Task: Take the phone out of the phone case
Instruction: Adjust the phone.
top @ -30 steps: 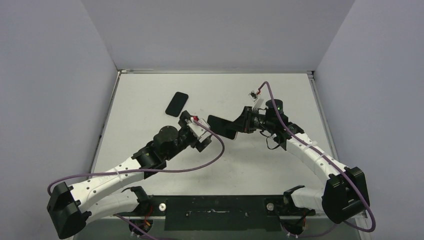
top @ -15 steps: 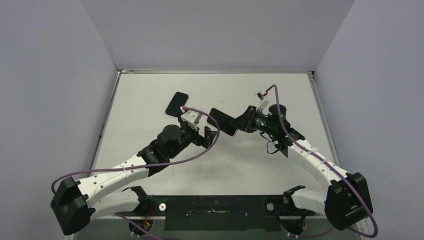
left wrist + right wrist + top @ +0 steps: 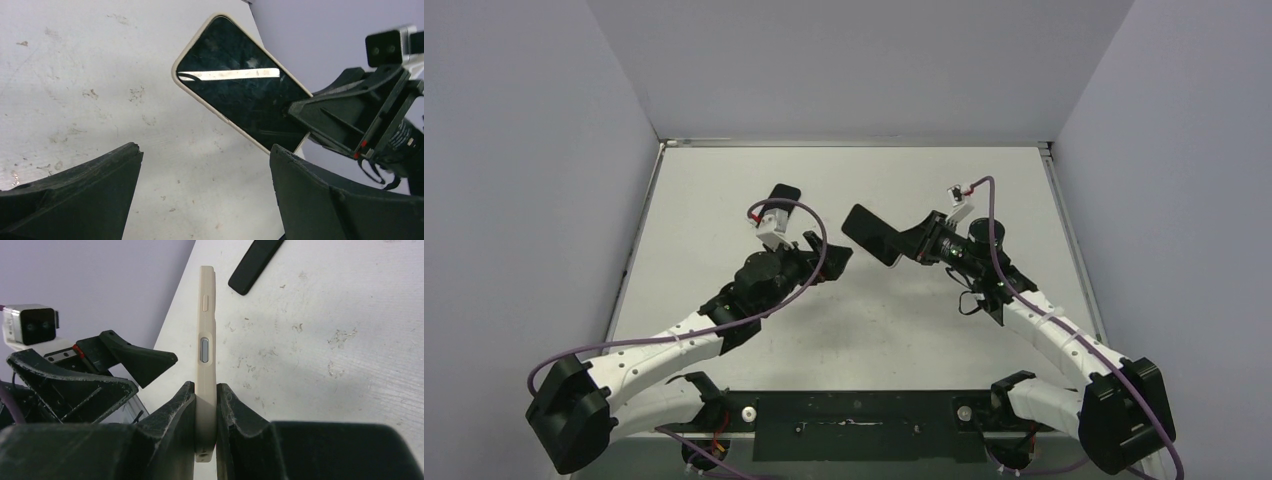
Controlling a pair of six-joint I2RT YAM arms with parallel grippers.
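The phone, with a dark glossy screen in a beige case, is held in the air above the middle of the table. My right gripper is shut on its right end. In the right wrist view the phone's beige edge stands upright between the closed fingers, its side button showing. My left gripper is open and empty, just left of the phone and a little nearer. The left wrist view shows the screen beyond the wide-apart fingertips, not touching them.
A flat black phone-shaped slab lies on the table at the back left, partly hidden by my left wrist camera; it also shows in the right wrist view. The white table is walled on three sides.
My left arm has turned its gripper almost in place, now facing the phone and covering part of the black slab. My right gripper has lifted the phone slightly up and back.
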